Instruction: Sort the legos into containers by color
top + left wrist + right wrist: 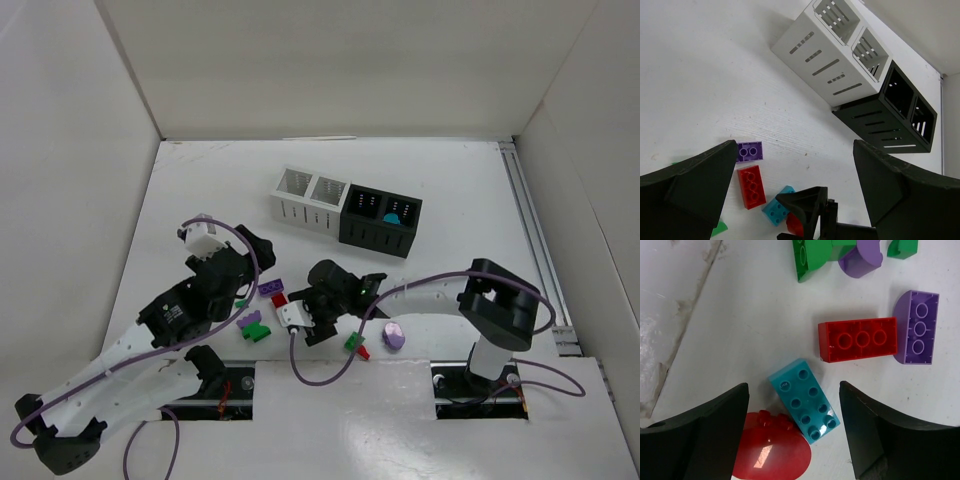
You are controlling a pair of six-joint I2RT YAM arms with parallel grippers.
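Observation:
The containers are a joined row of two white cups point(310, 197) and two black cups point(380, 220); one black cup holds a teal piece point(392, 217). They also show in the left wrist view point(840, 65). My right gripper point(792, 390) is open, with its fingers on either side of a teal brick point(805, 400) that lies on the table against a red oval point(771, 452). Just beyond are a red brick point(858, 340) and a purple piece point(916, 327). My left gripper point(795, 150) is open and empty, close to a purple brick point(749, 151) and the red brick point(751, 186).
More legos lie near the front: a purple and green cluster point(252, 325), a green piece point(353, 342), a red piece point(363, 353) and a purple oval point(394, 336). The two grippers point(256, 268) point(303, 300) are close together. White walls enclose the table.

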